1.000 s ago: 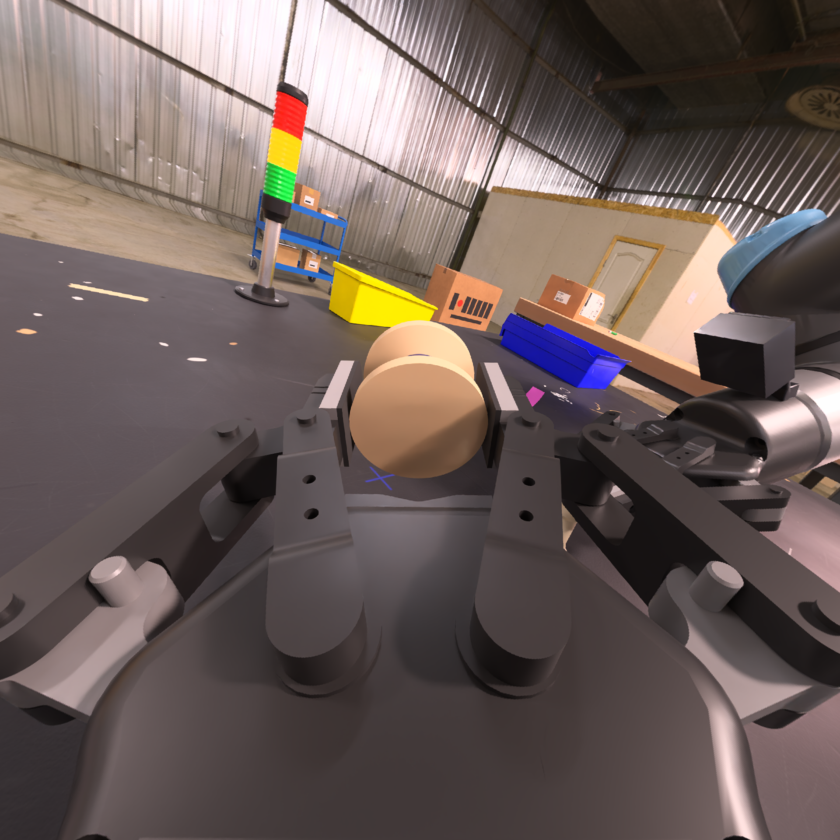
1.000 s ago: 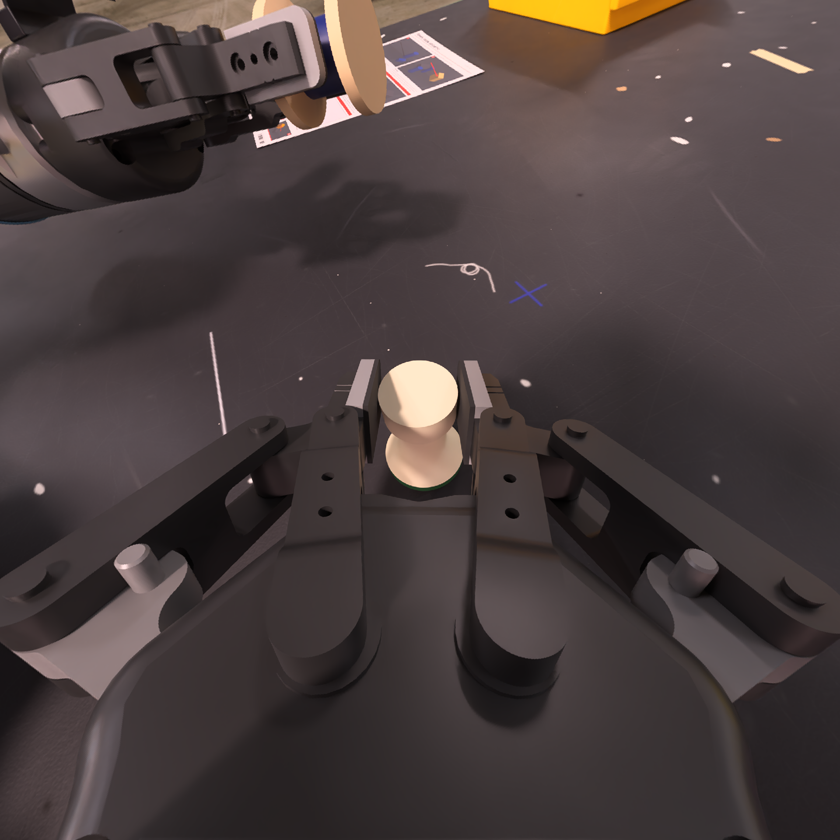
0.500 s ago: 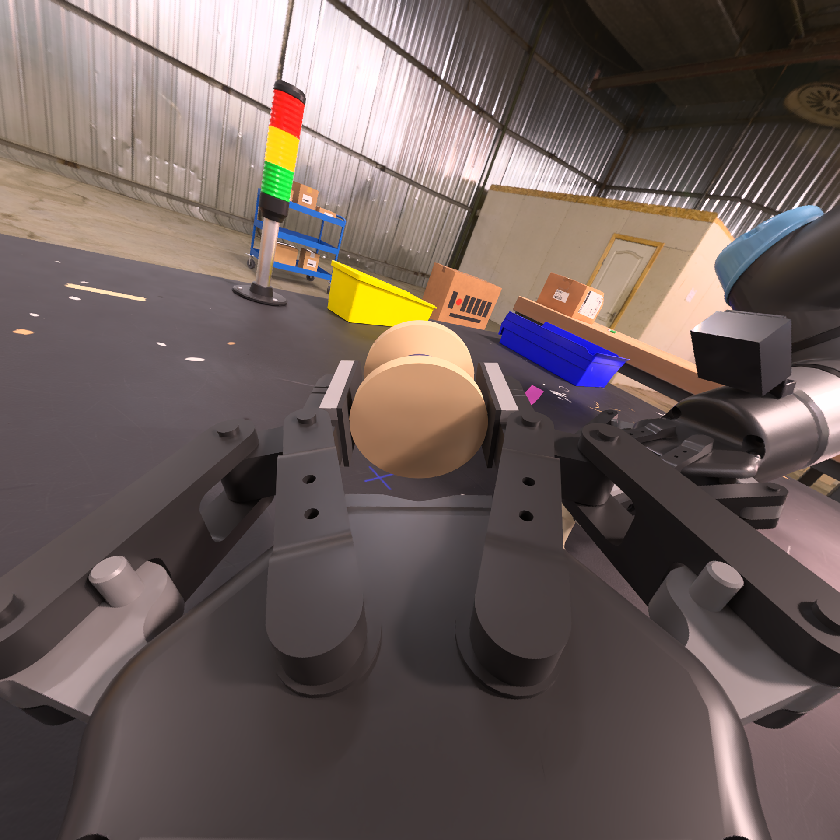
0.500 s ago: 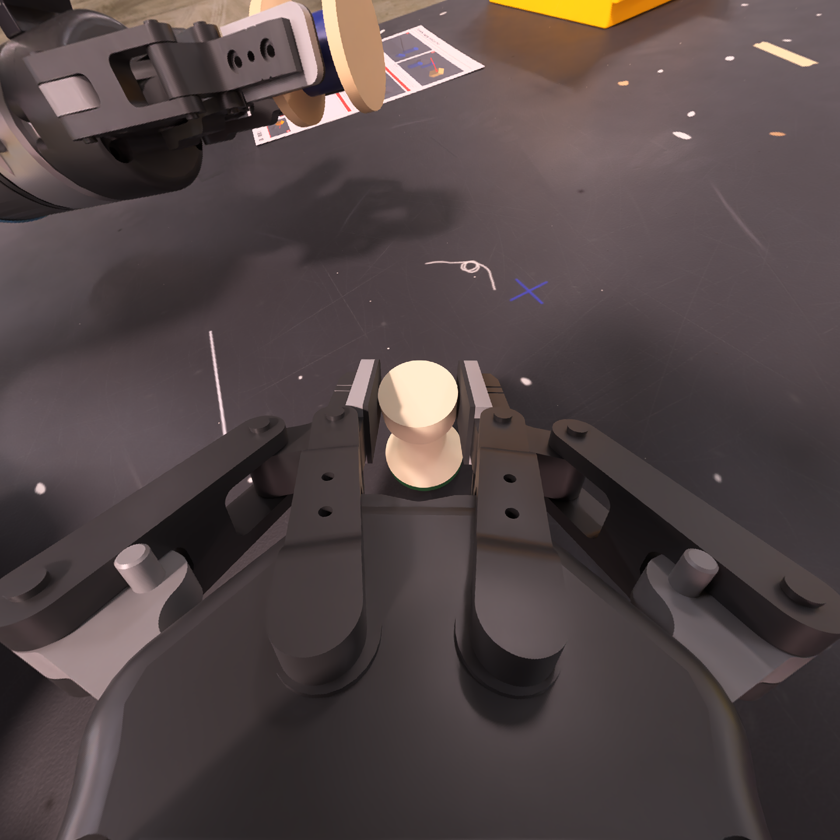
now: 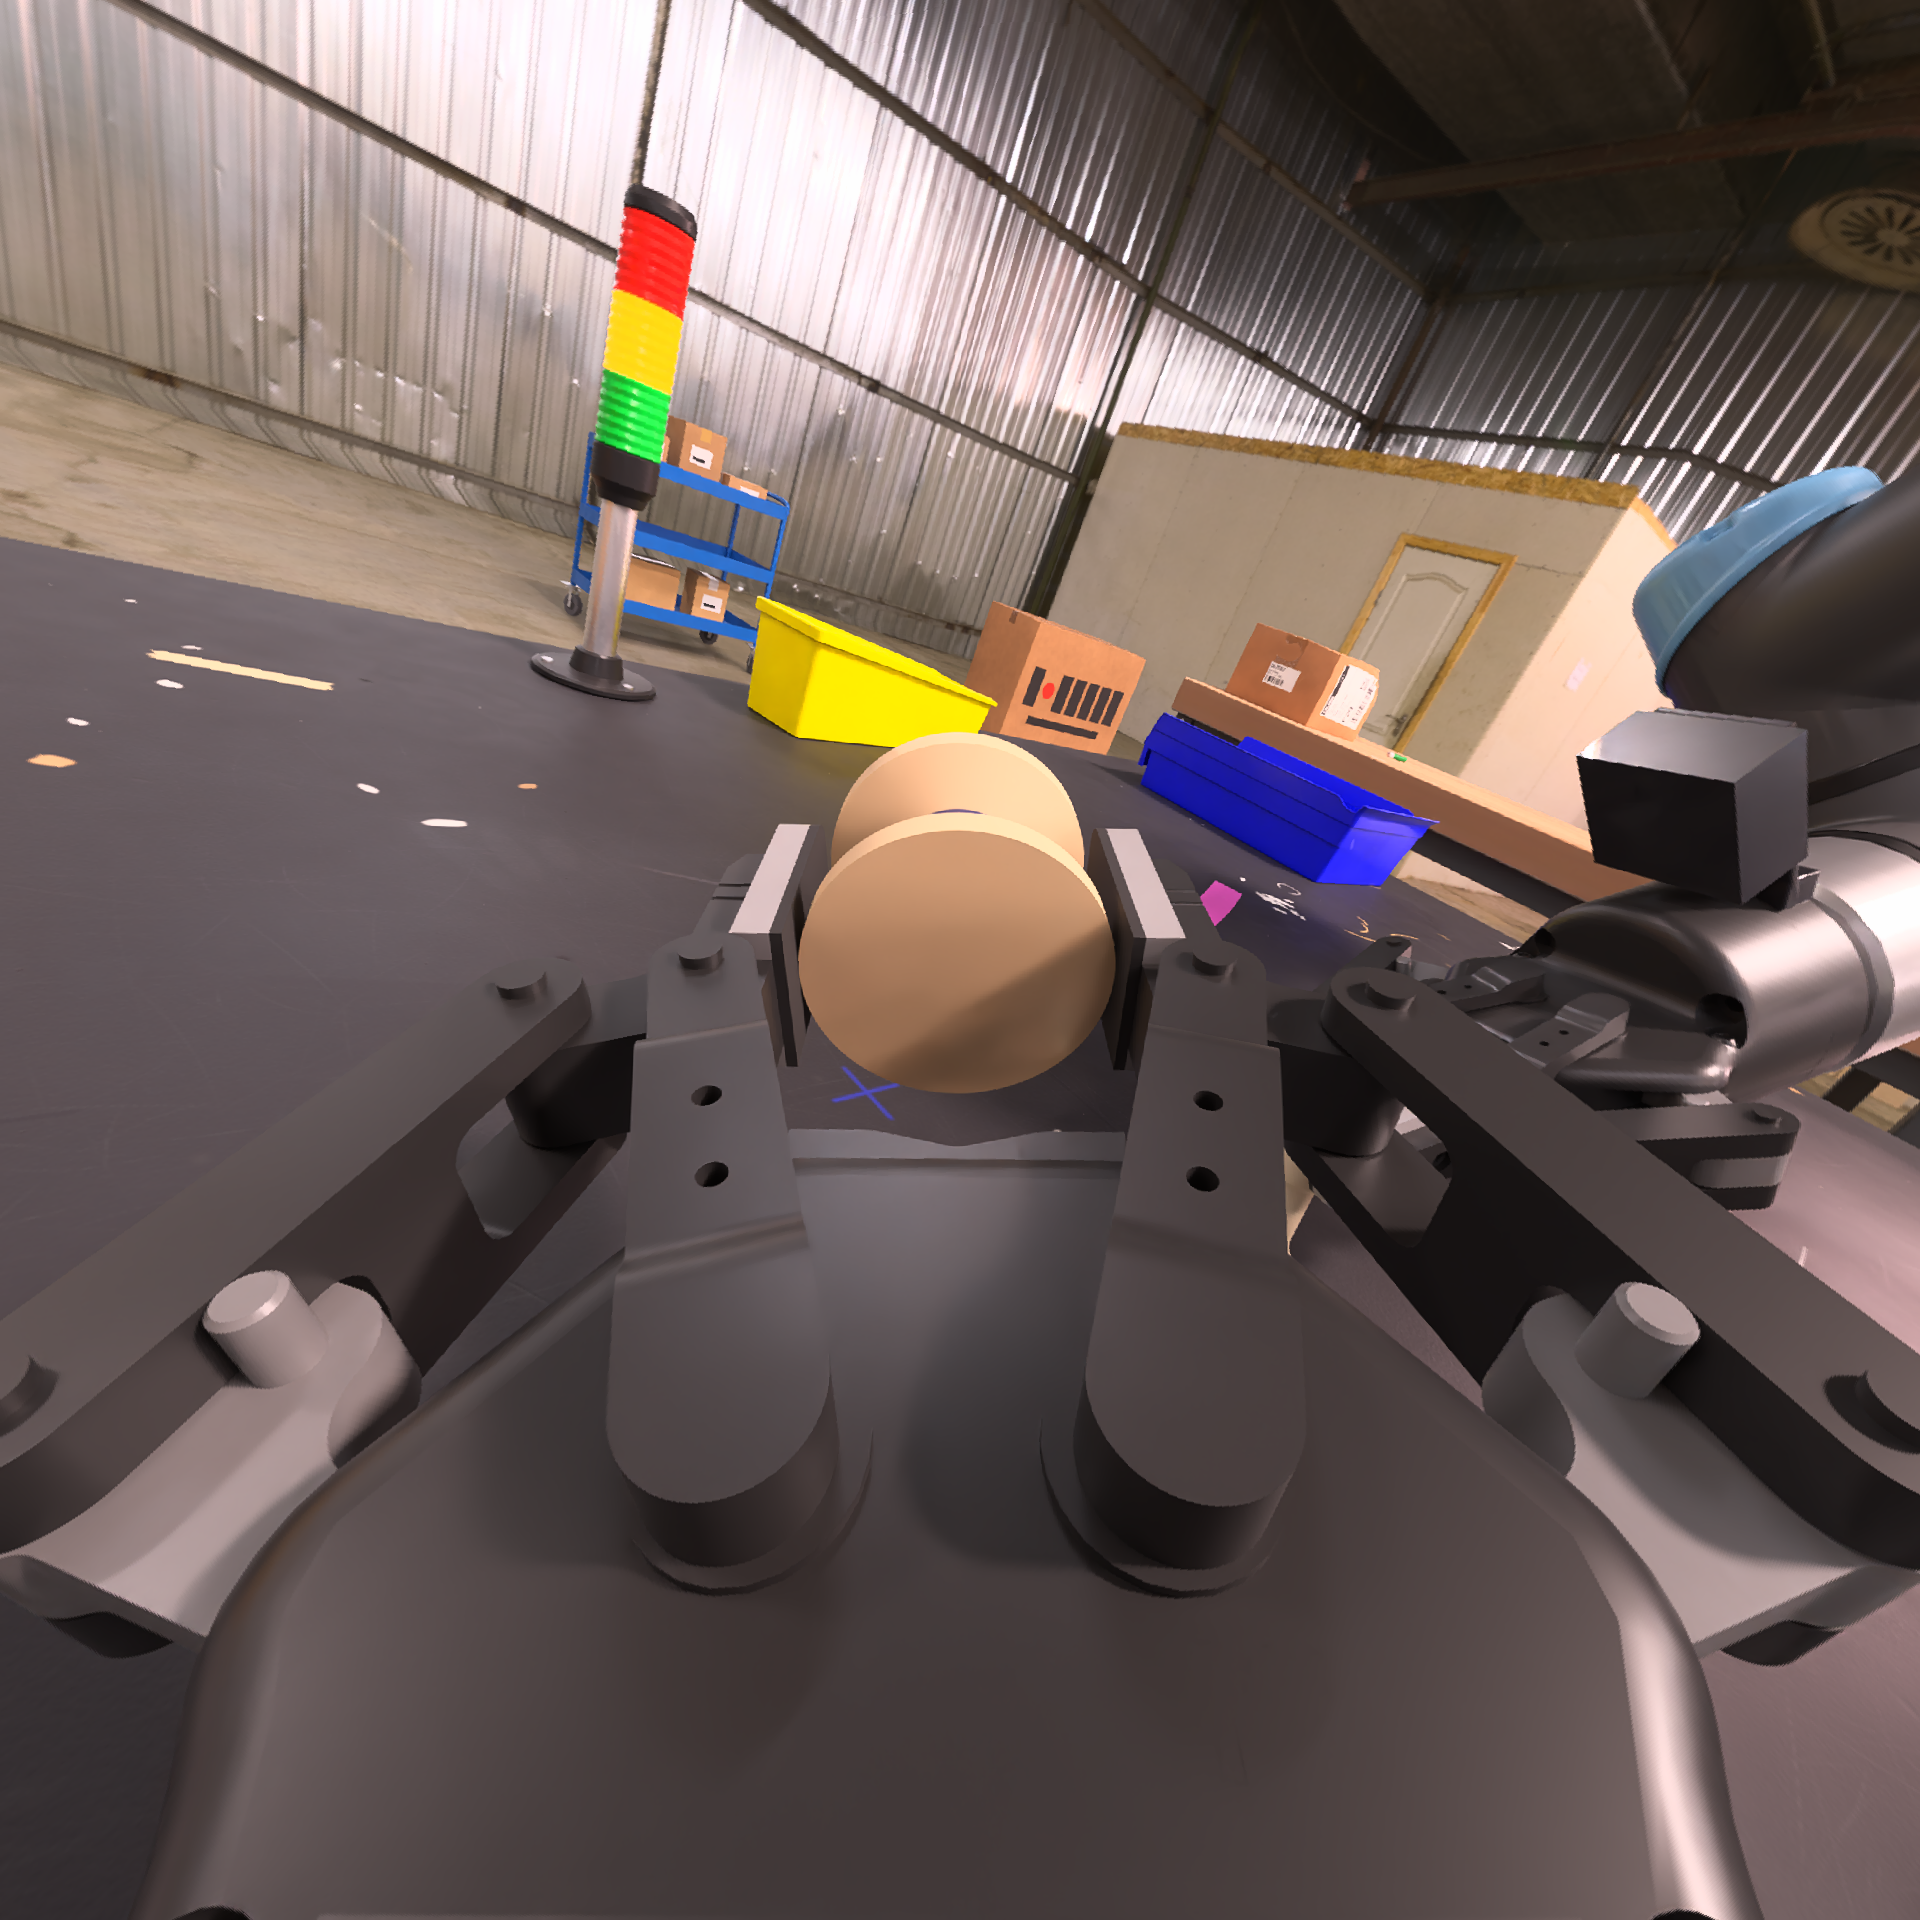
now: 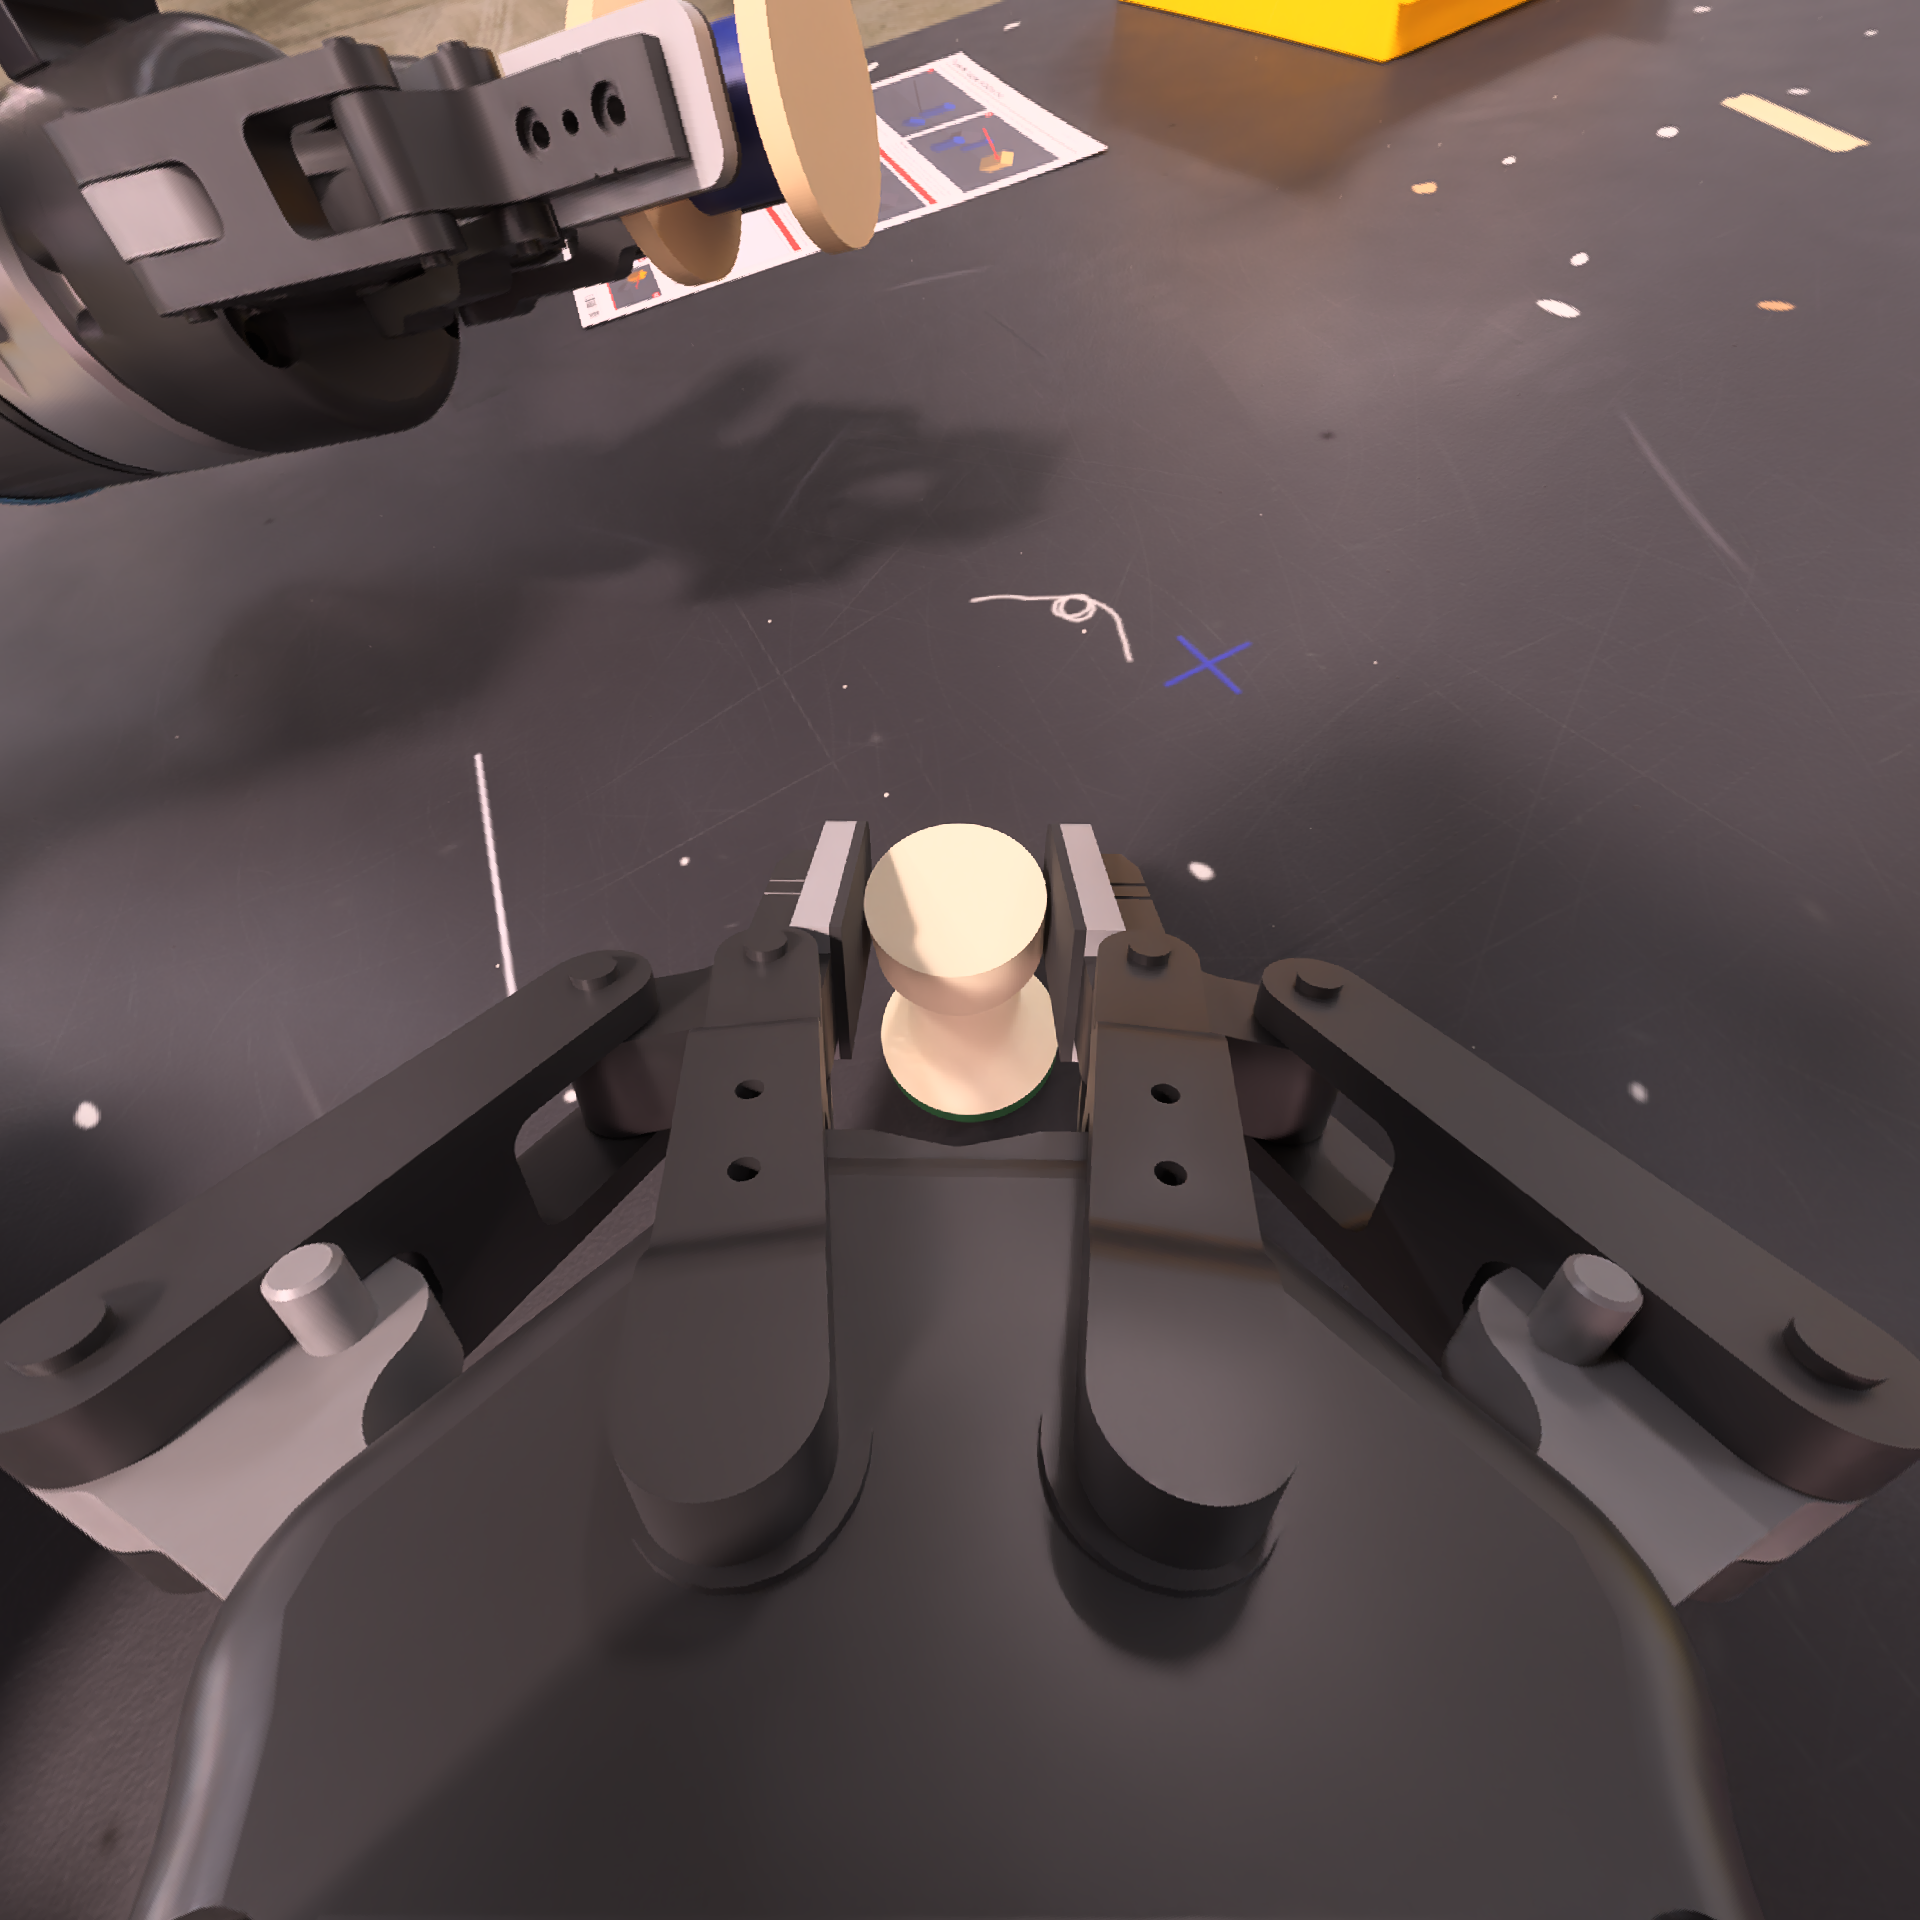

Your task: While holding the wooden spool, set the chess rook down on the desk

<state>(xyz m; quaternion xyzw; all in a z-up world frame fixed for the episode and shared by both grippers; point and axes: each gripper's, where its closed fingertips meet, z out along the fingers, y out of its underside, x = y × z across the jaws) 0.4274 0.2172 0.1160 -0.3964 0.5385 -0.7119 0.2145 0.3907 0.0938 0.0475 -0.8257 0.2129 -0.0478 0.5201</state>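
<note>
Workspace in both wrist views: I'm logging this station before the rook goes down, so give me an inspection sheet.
Surface: dark desk, scratched, with pale specks, a blue cross and a white scribble.
Job's things: wooden spool and chess rook, both held clear of the desk.
Clutter: printed sheet, yellow bin, blue bin, cardboard box.
Grippers: left hand shut on the spool; right hand shut on the rook.
Cables: nothing seen.
Surroundings: signal tower, blue cart, corrugated walls.

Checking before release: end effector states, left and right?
Left end effector: closed on the wooden spool.
Right end effector: closed on the chess rook.
</note>
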